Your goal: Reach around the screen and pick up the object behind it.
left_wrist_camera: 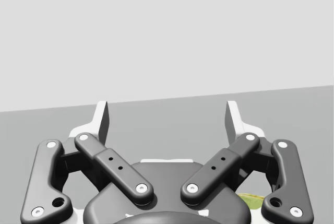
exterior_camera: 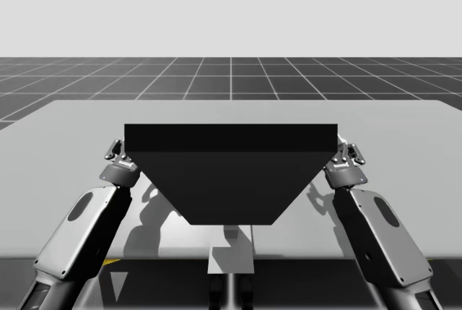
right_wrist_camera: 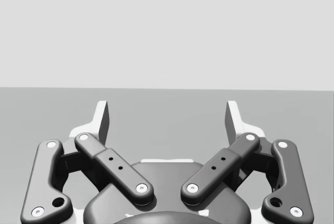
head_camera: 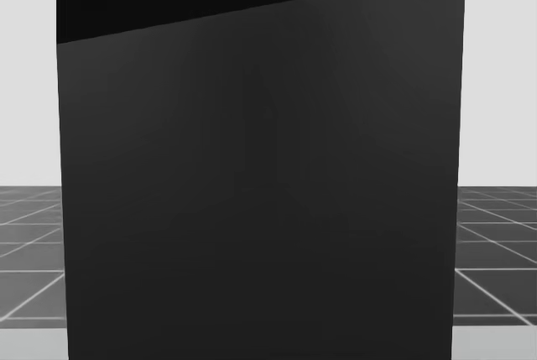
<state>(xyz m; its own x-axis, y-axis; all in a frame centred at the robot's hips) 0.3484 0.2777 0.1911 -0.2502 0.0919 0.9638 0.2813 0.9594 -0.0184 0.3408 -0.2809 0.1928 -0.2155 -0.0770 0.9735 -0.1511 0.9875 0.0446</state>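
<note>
A tall black screen (exterior_camera: 231, 173) stands across the middle of the grey table and takes up most of the head view (head_camera: 260, 184). What lies behind it is hidden. My left gripper (exterior_camera: 115, 149) is beside the screen's left edge, and in its wrist view it is open (left_wrist_camera: 167, 119) with nothing between its fingers. Mirroring it, my right gripper (exterior_camera: 349, 152) sits at the screen's right edge, also open (right_wrist_camera: 167, 119) over bare table.
The grey table (exterior_camera: 404, 144) stretches past the screen on both sides and behind it. Beyond its far edge lies a dark gridded floor (exterior_camera: 231, 79). A small yellow-green patch (left_wrist_camera: 250, 199) peeks out beside the left gripper's base.
</note>
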